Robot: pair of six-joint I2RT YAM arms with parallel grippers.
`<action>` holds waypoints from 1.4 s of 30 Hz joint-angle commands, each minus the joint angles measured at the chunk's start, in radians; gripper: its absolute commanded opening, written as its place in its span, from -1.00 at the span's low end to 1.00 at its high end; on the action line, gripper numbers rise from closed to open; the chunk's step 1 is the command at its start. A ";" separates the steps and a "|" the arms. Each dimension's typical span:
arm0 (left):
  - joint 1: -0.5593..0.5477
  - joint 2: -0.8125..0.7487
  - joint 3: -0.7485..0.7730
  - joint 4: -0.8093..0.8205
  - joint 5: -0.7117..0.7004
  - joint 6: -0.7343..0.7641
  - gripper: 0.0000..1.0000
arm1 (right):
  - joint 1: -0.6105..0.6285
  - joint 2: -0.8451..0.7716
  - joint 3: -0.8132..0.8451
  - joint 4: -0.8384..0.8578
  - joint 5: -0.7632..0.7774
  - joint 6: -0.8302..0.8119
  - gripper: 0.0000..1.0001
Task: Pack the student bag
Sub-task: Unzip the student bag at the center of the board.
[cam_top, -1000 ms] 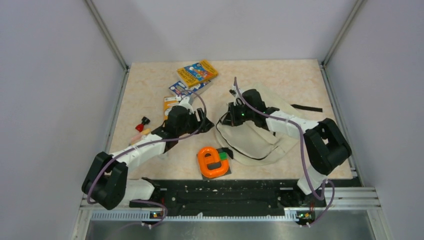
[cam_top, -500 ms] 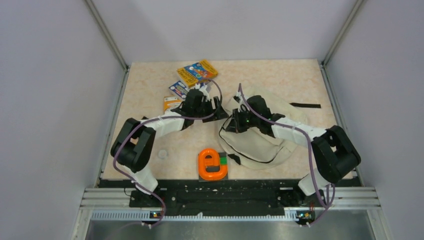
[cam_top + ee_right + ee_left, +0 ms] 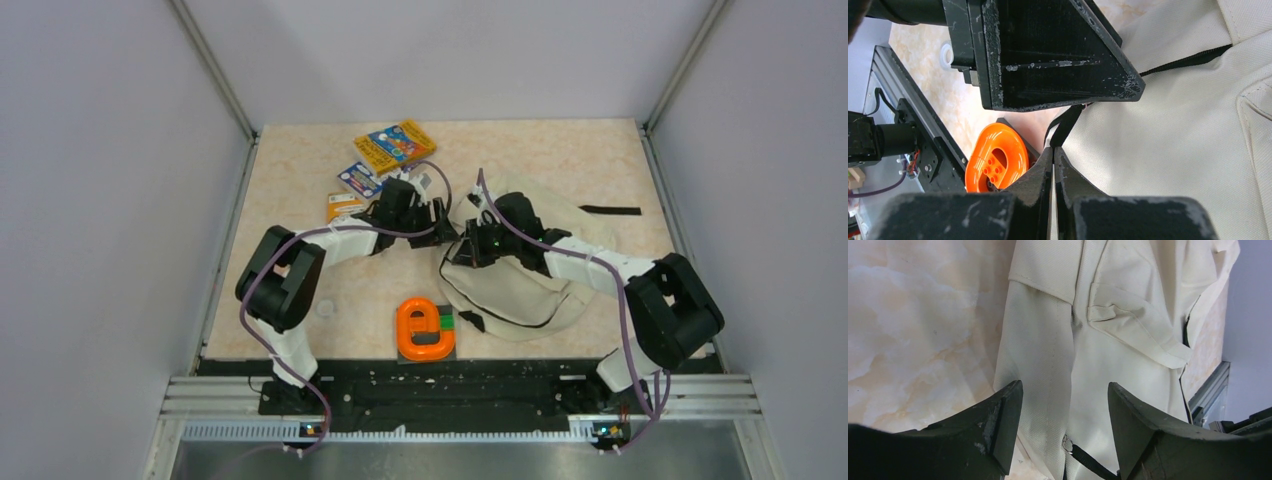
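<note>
Two-handed: our right gripper pinches the soft beige fabric backpack, so we should close the wide-spread left gripper squarely on its fold.

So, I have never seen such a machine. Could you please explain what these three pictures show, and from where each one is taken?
These are two robot arms bolted at the near edge of a table; each ends in a two-finger gripper. The wide picture comes from a fixed camera above and behind the arms. The other two come from small cameras on the wrists, so each shows its own dark fingers up close. On the table lie a cream student bag, some colourful booklets and an orange toy. The left gripper is open and hangs over the bag's cloth, holding nothing. The right gripper is shut and seems to pinch the bag's black strap at its edge.
</note>
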State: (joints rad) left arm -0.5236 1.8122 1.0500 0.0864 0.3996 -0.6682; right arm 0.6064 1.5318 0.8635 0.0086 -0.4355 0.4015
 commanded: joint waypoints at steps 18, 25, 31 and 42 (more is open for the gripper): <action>-0.086 -0.074 0.043 -0.240 -0.322 0.121 0.42 | 0.010 -0.027 0.008 0.017 -0.020 -0.012 -1.00; -0.093 -0.079 0.017 -0.189 -0.279 0.110 0.43 | 0.010 -0.020 0.008 0.024 -0.029 -0.006 -1.00; -0.092 -0.043 0.031 -0.131 -0.213 0.078 0.09 | 0.021 -0.014 0.009 0.007 -0.043 -0.024 -1.00; -0.092 -0.023 0.059 -0.104 -0.200 0.077 -0.88 | 0.103 -0.013 0.022 -0.042 -0.020 -0.056 -1.00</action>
State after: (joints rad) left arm -0.6136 1.7767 1.0733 -0.0845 0.1879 -0.5888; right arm 0.6659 1.5318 0.8635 -0.0132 -0.4408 0.3676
